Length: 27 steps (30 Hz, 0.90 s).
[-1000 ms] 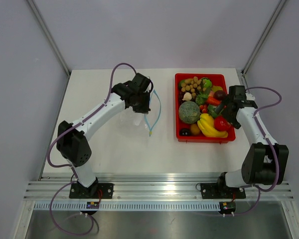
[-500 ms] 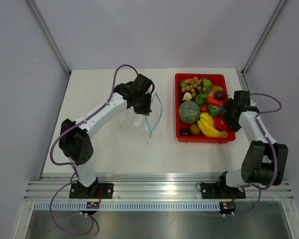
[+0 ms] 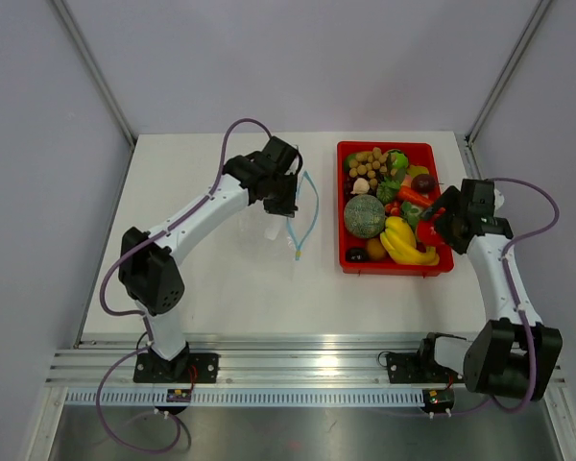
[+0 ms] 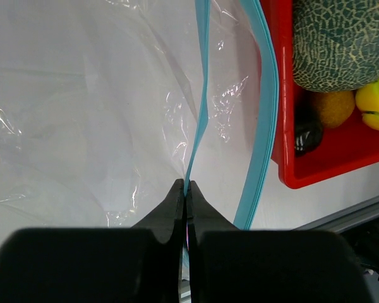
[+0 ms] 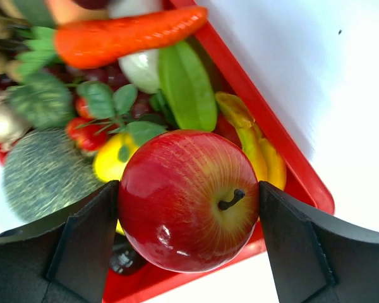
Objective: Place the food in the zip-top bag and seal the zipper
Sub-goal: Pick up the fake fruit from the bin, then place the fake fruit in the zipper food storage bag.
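The food fills a red tray [image 3: 389, 266]: green melon [image 3: 364, 215], yellow bananas [image 3: 403, 245], brown nuts [image 3: 369, 164], an orange carrot [image 5: 126, 35] and leafy greens [image 5: 183, 88]. My right gripper [image 5: 188, 196] is shut on a red apple [image 5: 177, 208], its pads touching both sides, above the tray's right edge [image 5: 259, 107]. In the top view this gripper [image 3: 432, 229] hangs at the tray's right side. My left gripper [image 4: 185, 184] is shut on the teal zipper [image 4: 199, 120] of the clear zip-top bag [image 4: 82, 126], whose other lip [image 4: 265, 113] bows away. It holds the bag [image 3: 269, 229] left of the tray.
The white table [image 3: 221, 288] ends at a metal rail [image 3: 298, 360] near the arm bases. Grey walls close in the back and both sides. The tray's near left corner [image 4: 290, 180] sits close to the bag's mouth.
The right gripper's jaws have narrowed onto the red apple and the arm has risen slightly with it. The left arm has shifted the bag slightly right.
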Available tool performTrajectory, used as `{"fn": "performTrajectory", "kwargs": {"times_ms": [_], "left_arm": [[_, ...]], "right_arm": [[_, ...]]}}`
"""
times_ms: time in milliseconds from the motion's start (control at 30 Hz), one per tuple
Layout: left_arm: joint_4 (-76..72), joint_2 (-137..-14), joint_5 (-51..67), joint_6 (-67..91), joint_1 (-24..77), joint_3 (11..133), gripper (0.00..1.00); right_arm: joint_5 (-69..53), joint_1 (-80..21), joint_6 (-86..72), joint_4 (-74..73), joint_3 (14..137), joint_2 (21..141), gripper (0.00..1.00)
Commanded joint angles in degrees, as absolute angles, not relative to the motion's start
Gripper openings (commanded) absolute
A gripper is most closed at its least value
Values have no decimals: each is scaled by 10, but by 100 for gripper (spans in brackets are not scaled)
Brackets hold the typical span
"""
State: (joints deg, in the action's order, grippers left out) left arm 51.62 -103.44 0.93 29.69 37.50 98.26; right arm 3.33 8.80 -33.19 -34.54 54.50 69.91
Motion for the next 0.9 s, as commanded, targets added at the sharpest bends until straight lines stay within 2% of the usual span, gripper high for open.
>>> {"fn": "performTrajectory", "kwargs": {"times_ms": [0,267,400,633,733,867], "left_arm": [[501,-1050,40,306,395,1025,0],[496,-1101,81,322,416,1078,0],[491,-1115,101,326,417,1096,0],[497,-1109,112,325,417,1102,0],[498,-1100,123,324,417,1102,0],[494,-1078,141,321,417,1097,0]], "right_arm": [[10,88,-310,-369,562,647,51],[-91,62,-307,-393,633,613,48],[-50,-75,-330,-400,691,624,49],[-60,-212,-402,-324,716,684,49],[-46,-256,-412,-303,724,723,49],[-51,-262,-423,-269,708,758,50]]}}
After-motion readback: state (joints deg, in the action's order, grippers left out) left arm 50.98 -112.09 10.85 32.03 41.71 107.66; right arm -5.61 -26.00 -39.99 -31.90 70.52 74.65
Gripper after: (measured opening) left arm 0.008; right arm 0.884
